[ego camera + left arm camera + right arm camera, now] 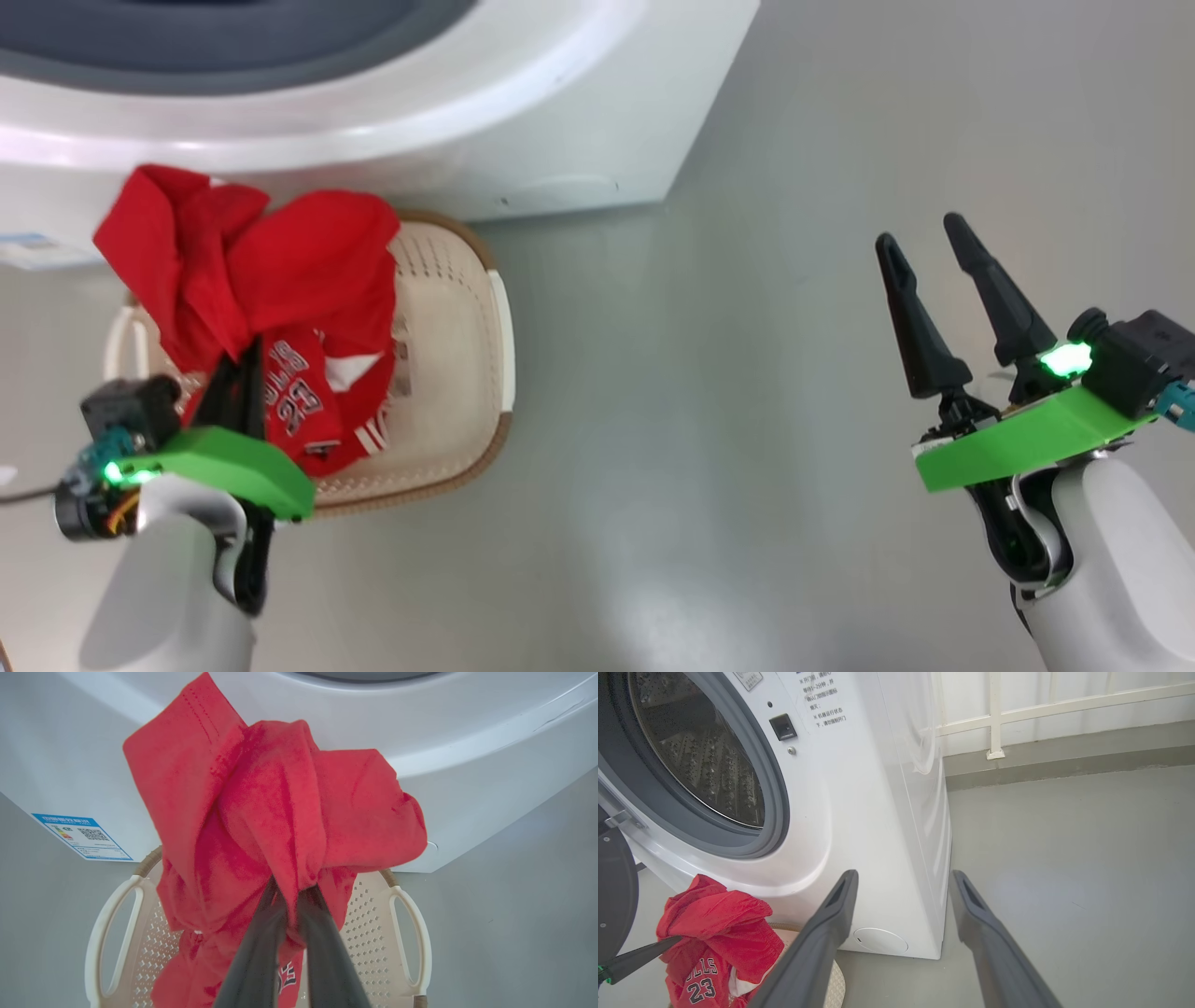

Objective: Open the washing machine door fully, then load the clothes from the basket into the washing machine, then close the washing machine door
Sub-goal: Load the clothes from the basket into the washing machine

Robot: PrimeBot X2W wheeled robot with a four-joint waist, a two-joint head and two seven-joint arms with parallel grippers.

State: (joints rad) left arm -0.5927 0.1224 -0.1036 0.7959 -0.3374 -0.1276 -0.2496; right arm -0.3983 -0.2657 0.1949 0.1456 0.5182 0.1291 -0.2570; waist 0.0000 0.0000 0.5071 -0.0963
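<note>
My left gripper point(247, 347) point(294, 887) is shut on a bunch of the red clothes point(280, 271) point(261, 812), held just above the cream basket point(457, 317) point(411, 933). The jersey with number 23 point(703, 984) hangs down into the basket. Right behind them stands the white washing machine point(560, 121) point(859, 788), its steel drum point(700, 760) exposed. The dark washing machine door point(612, 891) is swung out at the left edge of the right wrist view. My right gripper point(920, 235) point(903, 875) hangs open with nothing in it over the floor, right of the machine's corner.
Grey floor point(747, 373) spreads to the right of the basket and machine. A blue label point(81, 836) marks the machine's lower front. A wall with a white railing point(994, 718) runs behind the machine.
</note>
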